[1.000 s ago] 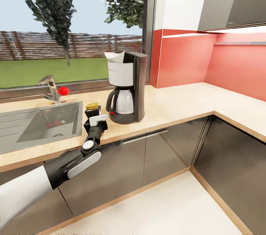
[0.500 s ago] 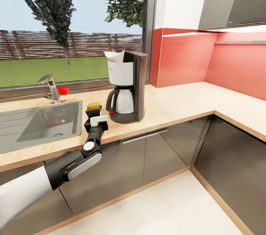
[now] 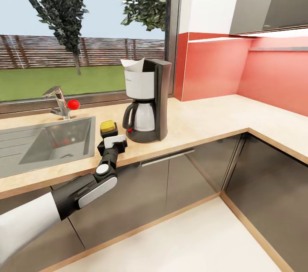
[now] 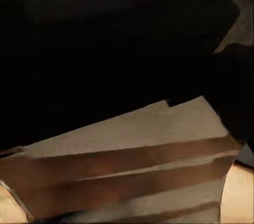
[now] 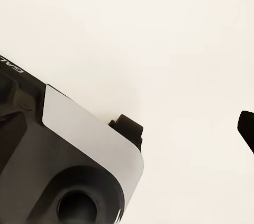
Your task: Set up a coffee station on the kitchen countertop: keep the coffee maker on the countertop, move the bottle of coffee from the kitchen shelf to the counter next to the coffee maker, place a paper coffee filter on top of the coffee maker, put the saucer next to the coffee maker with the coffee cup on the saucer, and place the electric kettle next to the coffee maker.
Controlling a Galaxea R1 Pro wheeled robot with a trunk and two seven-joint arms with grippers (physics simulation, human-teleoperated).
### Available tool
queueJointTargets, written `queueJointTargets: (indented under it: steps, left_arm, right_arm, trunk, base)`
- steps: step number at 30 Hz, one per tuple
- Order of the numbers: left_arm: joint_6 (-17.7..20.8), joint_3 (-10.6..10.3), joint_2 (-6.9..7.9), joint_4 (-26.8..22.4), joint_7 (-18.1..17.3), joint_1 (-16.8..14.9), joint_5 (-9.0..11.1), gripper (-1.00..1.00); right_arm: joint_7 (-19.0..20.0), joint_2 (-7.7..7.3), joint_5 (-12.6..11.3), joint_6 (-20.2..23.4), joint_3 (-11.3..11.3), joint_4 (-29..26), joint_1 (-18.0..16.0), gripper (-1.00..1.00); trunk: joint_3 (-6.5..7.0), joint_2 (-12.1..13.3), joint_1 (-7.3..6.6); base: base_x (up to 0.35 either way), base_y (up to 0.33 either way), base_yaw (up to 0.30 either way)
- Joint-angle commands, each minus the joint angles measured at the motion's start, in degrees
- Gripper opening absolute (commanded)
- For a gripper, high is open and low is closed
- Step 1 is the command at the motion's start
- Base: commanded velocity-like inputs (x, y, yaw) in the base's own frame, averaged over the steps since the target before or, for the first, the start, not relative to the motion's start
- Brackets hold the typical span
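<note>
The black coffee maker [image 3: 147, 100] stands on the beige kitchen countertop [image 3: 205, 120], and the white paper coffee filter [image 3: 133, 65] sticks out of its top. Just left of the machine, near the counter's front edge, the bottle of coffee [image 3: 108, 127] shows its yellow cap. My left gripper [image 3: 112, 141] is shut around the bottle's dark body from the front. The bottle's underside is hidden, so I cannot tell whether it touches the counter. In the left wrist view, the dark bottle [image 4: 106, 44] looms close above the wooden edge strip [image 4: 132, 171]. My right gripper [image 5: 188, 128] hangs open over pale floor.
A steel sink [image 3: 51, 141] with a tap [image 3: 60, 103] and a red ball [image 3: 74, 104] lies left of the bottle. The counter turns a corner at right under a red backsplash with a thin grey shelf [image 3: 278, 50]. Grey cabinet fronts [image 3: 188, 173] stand below.
The bottle's cap has settled a little lower and more level beside the coffee maker. My left gripper shifted slightly right with it.
</note>
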Motion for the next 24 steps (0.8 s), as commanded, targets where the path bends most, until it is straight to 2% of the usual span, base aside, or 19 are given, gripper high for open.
queueJointTargets:
  steps: [1,24]
  left_arm:
    - [-0.59,-0.27,0.05,0.13,0.16,-0.11,0.58,1.00]
    - [-0.61,-0.30,0.05,0.36,0.19,-0.11,0.58,1.00]
  right_arm:
    - [0.23,0.00,0.33,-0.19,-0.21,-0.01,-0.02,1.00]
    - [0.23,0.00,0.33,-0.19,-0.21,-0.01,-0.02,1.00]
  trunk:
    - [-0.06,-0.03,0.00]
    - [-0.06,-0.03,0.00]
  base:
    - [0.000,0.000,0.000]
    - [-0.013,0.000,0.000]
